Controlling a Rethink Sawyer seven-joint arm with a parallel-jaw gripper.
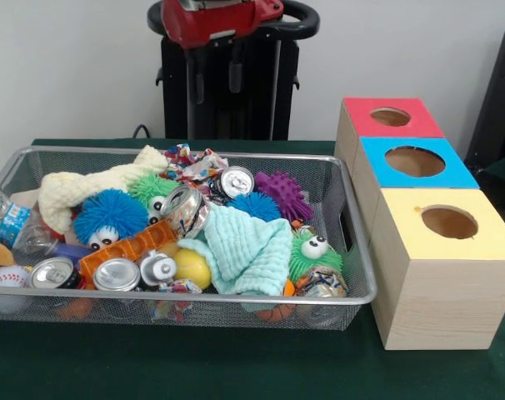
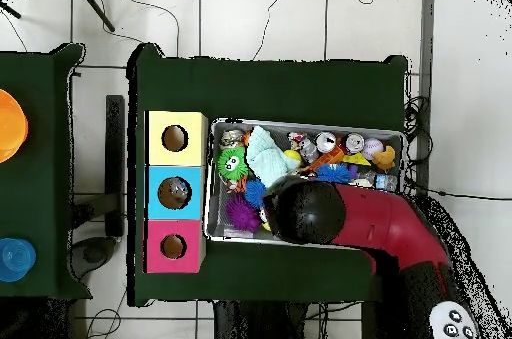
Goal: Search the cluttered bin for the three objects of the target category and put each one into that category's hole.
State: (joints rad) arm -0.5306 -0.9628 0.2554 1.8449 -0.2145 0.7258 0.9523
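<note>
A wire mesh bin (image 1: 365, 250) holds a heap of clutter. In it lie several drink cans, such as one (image 1: 237, 181) at the back and one (image 1: 117, 274) at the front. There are also a blue fuzzy ball (image 1: 111, 215), a green fuzzy ball (image 1: 313, 252), a purple spiky ball (image 1: 282, 192), a mint cloth (image 1: 248, 246) and a cream cloth (image 1: 94, 187). Beside the bin stand three wooden boxes with holes: red (image 1: 361, 117), blue (image 1: 377, 171) and yellow (image 1: 419, 242). My gripper (image 1: 217, 87) hangs high over the back part of the bin, open and empty. From overhead the arm (image 2: 305, 210) hides it.
A yellow ball (image 1: 192, 268), a baseball (image 1: 8, 279), a plastic bottle (image 1: 15, 223) and an orange toy (image 1: 127, 247) fill the bin's left half. In the overhead view an orange dish (image 2: 8, 125) and a blue one (image 2: 12, 258) sit on a second table.
</note>
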